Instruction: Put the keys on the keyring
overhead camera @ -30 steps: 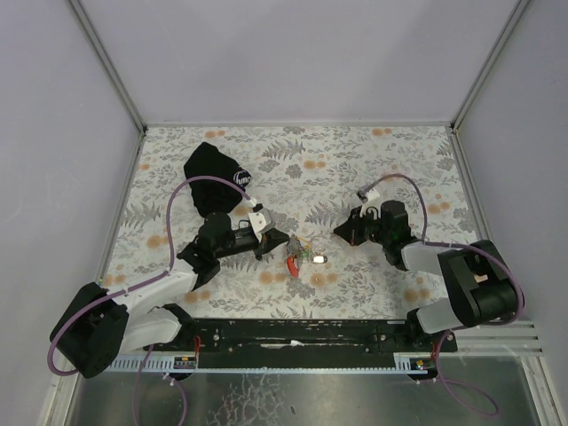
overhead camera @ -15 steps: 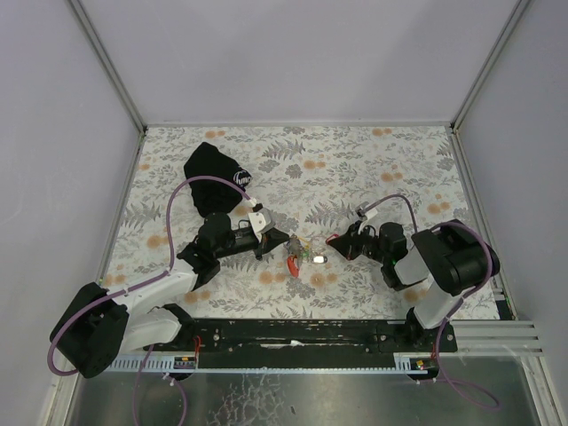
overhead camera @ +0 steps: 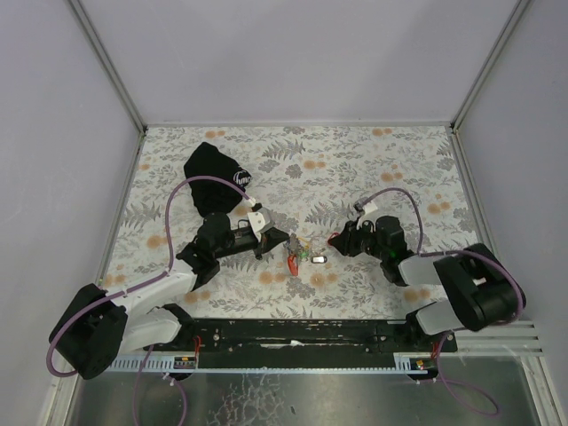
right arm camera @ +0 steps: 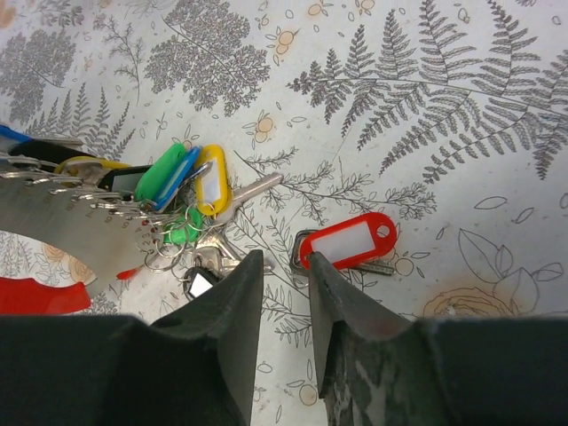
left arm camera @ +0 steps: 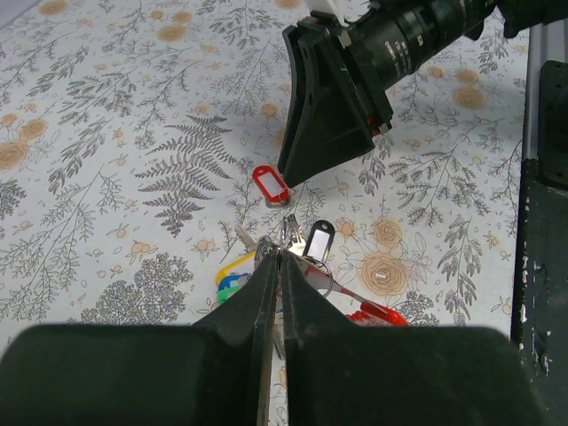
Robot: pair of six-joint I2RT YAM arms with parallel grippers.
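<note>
Closest to the arm bases, a red piece hung from the bunch above the floral worktop (overhead camera: 373, 169), at 7 o'clock of the keys (overhead camera: 302, 250) and touching them. And there was the bunch itself, just on the near side of the worktop's middle. A yellow tag (right arm camera: 211, 182), a green tag (right arm camera: 160, 177) and a blue one fanned together, with a black tag (left arm camera: 316, 240) bearing a white label beside them and little rings and blades tangled underneath.

The left pincer (left arm camera: 280, 259) reached in from 9 o'clock, squeezed fully together, its tips right at the ring end of the bunch. Whether metal sat between them, I couldn't tell. From 3 o'clock, the right pincer (right arm camera: 282, 266) stood low over the worktop with only a narrow gap between its fingers, gripping nothing. At the mouth of that gap lay one red-tagged key (right arm camera: 351, 241), flat on the worktop, apart from the bunch, white label up.

Far off at 10 o'clock, a black pouch (overhead camera: 213, 176) with a white logo sat towards the back-left corner.
</note>
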